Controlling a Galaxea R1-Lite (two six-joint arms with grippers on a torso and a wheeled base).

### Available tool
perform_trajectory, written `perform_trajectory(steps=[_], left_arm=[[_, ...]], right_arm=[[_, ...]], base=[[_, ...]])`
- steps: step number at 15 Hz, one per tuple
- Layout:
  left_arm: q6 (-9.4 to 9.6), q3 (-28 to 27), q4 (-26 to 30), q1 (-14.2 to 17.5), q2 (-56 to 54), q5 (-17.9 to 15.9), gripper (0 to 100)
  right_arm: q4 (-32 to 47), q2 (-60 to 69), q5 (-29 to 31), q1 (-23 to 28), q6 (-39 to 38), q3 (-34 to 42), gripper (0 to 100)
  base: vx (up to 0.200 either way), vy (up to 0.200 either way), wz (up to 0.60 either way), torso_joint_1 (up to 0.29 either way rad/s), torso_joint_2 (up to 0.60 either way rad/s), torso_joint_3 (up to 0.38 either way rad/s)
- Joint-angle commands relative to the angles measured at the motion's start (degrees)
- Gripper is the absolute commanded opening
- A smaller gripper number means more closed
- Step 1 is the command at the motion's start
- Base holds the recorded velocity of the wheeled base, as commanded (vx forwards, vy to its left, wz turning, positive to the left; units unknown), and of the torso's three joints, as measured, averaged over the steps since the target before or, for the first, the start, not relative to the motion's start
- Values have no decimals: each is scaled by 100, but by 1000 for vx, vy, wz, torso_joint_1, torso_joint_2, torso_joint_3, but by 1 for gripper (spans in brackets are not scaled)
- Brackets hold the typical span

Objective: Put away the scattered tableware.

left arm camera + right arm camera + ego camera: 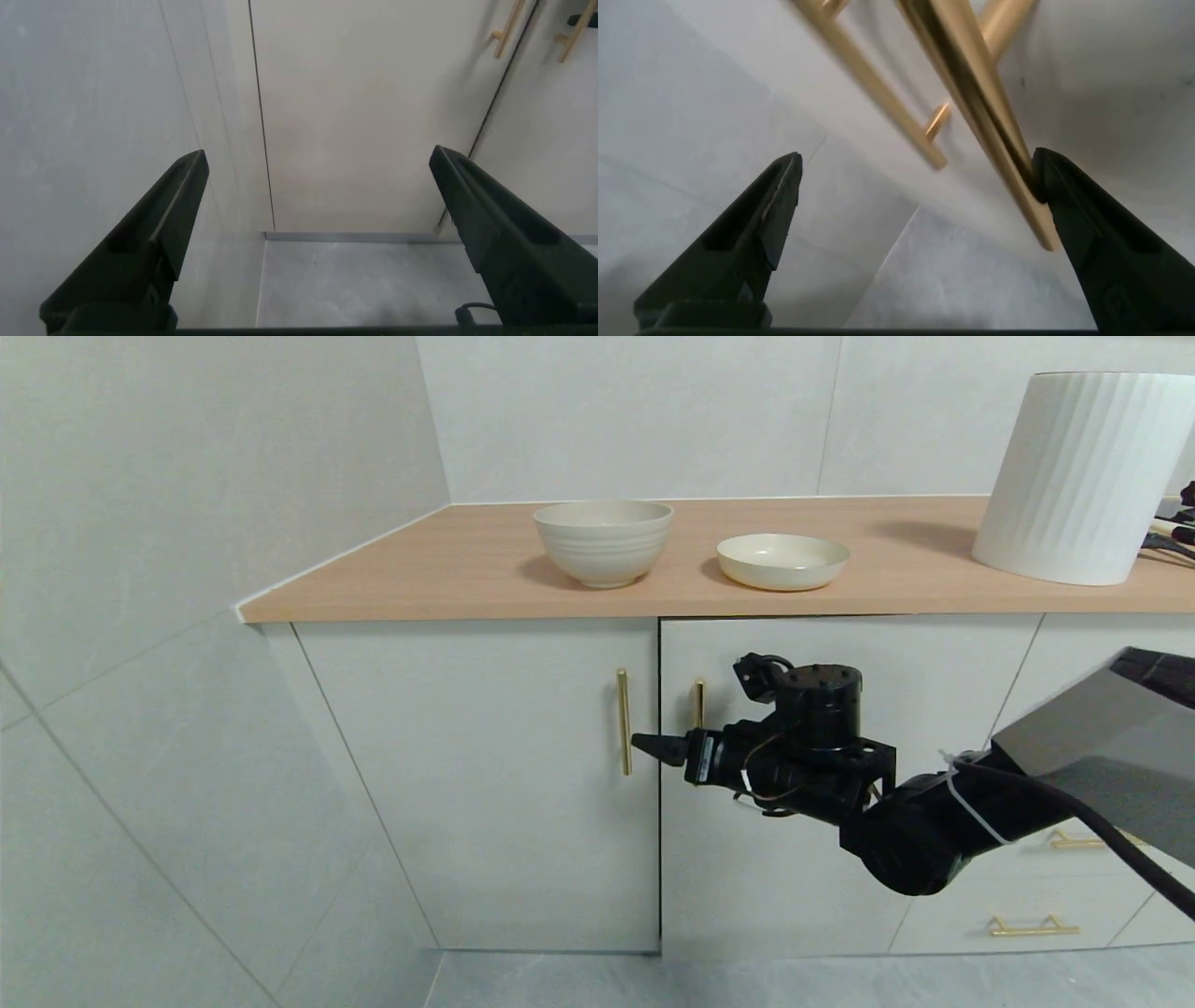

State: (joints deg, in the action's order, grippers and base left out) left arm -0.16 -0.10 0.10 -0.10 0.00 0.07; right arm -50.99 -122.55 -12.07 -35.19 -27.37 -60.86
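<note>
Bowl and dish: probably light, rigid, slick; hold at rim. Right gripper fingers apart at door handle; left gripper likewise apart, but not at a handle.

A light-brown wooden countertop runs along the wall, above 2 white cabinet doors. On it, a deep cream ribbed bowl sits left of a shallow cream dish, near it but apart. A tall white ribbed cylinder stands well to their right. Below, an upright brass left door handle and brass right door handle flank the door seam. The black right gripper sits before the doors, at the right door handle.
</note>
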Motion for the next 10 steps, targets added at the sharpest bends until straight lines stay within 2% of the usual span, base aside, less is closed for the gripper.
perform_trajectory(steps=[1,10], left_arm=[[-2,1,-1,1,0,1,100],[-2,1,-1,1,0,1,100]], right_arm=[[-16,434,-50,-93,-5,320,100],[-16,2306,-1096,-128,-5,2359,100]], base=[[0,0,0,0,0,0],[0,0,0,0,0,0]])
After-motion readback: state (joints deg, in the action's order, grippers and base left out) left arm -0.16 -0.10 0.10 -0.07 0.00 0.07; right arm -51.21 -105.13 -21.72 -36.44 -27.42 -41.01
